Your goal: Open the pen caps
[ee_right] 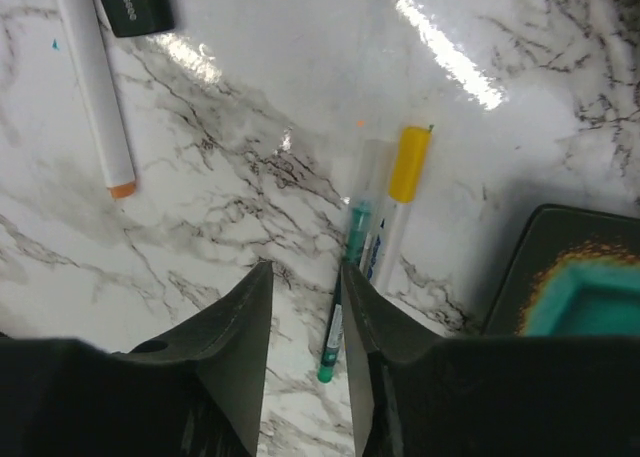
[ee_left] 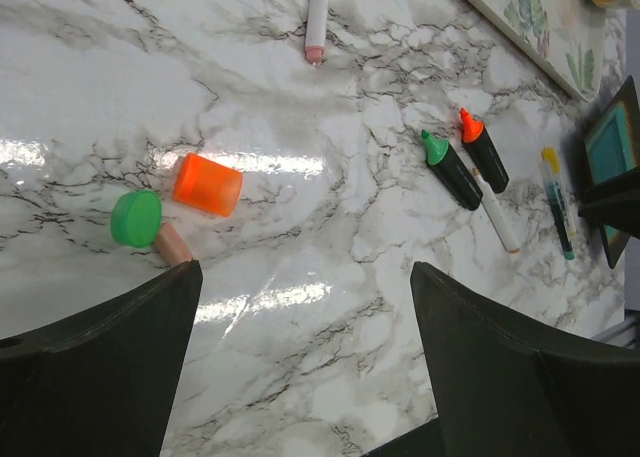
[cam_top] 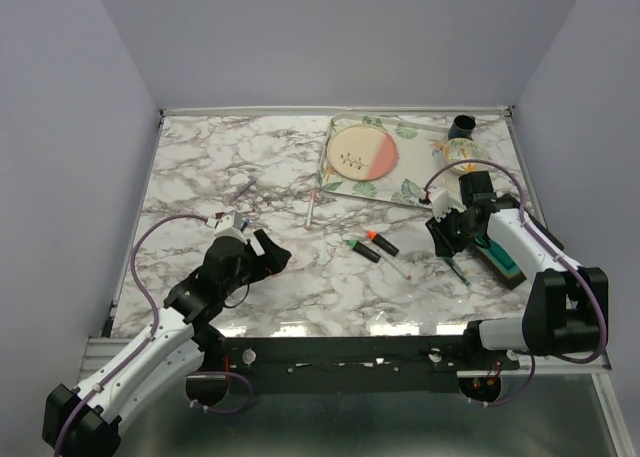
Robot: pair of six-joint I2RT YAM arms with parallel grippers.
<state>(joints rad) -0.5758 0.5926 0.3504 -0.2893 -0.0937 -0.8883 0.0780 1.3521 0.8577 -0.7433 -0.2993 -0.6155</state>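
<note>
While orange cap [ee_left: 207,183] and green cap [ee_left: 136,218] lie loose by the wide left pincer [ee_left: 305,269], the narrowed right pincer [ee_right: 304,272] straddles a thin green pen [ee_right: 330,342] beside the yellow cap [ee_right: 409,163], presumably for gripping.

Pale print on the black highlighter [ee_right: 135,2] and blue print on the thin pen [ee_right: 386,232], neither legible

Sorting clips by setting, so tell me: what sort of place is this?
Probably a robotics test cell, not a home: a marble-patterned table boxed in by plain walls, a left arm and right arm mounted at its near edge, and highlighters laid out loose.
</note>
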